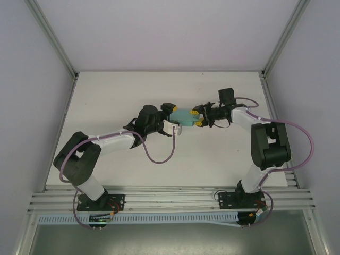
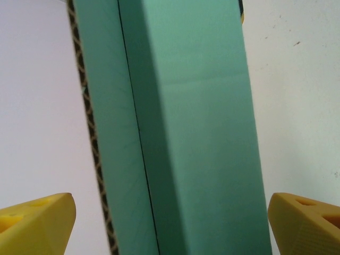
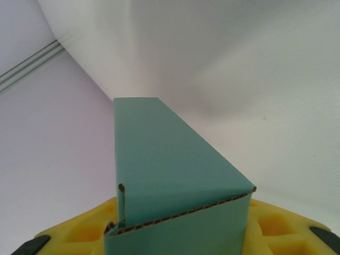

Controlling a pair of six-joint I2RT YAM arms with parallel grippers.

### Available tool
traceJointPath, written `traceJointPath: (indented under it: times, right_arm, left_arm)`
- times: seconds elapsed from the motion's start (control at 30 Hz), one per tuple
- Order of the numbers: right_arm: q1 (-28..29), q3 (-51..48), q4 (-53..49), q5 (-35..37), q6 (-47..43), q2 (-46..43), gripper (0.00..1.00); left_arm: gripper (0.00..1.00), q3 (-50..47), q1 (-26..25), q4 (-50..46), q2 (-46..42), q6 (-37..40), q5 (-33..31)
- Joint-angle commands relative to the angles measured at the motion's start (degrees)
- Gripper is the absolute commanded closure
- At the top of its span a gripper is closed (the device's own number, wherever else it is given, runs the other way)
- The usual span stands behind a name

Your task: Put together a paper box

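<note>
The paper box (image 1: 183, 115) is a small teal-green folded box held above the middle of the white table, between my two grippers. My right gripper (image 1: 197, 118) is shut on its right end; in the right wrist view the box (image 3: 164, 159) runs away from the yellow fingers (image 3: 74, 234), with its corrugated edge and a tucked flap facing the camera. My left gripper (image 1: 174, 118) is open at the box's left end. In the left wrist view the box (image 2: 202, 133) stands between the yellow fingertips (image 2: 37, 223), with a gap on the left side and the right tip close to it.
The white table (image 1: 159, 90) lies bare around the box. Grey walls and slanted metal posts (image 1: 53, 37) close the back and sides. An aluminium rail (image 1: 170, 199) with the arm bases runs along the near edge. Purple cables loop beside both arms.
</note>
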Motion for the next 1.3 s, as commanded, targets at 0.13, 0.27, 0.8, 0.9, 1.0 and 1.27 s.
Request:
traceJointPath:
  times: [0.13,0.27,0.8,0.9,1.0,1.27]
  right_arm:
    - [3.77,3.85,-6.49,-10.52,-7.40,0.44,0.71]
    - [3.92,3.89,-8.27,-10.36,-8.75,-0.15,0.70]
    - [-1.32,-1.33,-2.38,-0.93,-4.85,-6.45,0.01]
    - [-6.10,-3.50,-2.28,5.63,-7.40,-11.38,0.01]
    - [-9.33,-5.84,-0.44,15.73,-14.77,-18.86,0.01]
    - [-6.05,-9.15,1.03,20.38,-52.04,-35.01,0.01]
  left_arm:
    - [0.27,2.97,-0.57,-0.98,1.16,-0.28,0.77]
    - [0.45,3.48,-0.55,-0.06,1.52,0.34,-0.90]
    - [0.67,8.46,-0.38,-18.29,-3.20,-3.75,-2.82]
    - [0.70,14.83,0.38,-34.77,-3.08,-6.59,0.19]
    - [0.69,23.56,2.27,-53.27,-1.37,-9.16,6.69]
    - [0.66,34.10,6.40,-81.44,8.71,-5.53,8.45]
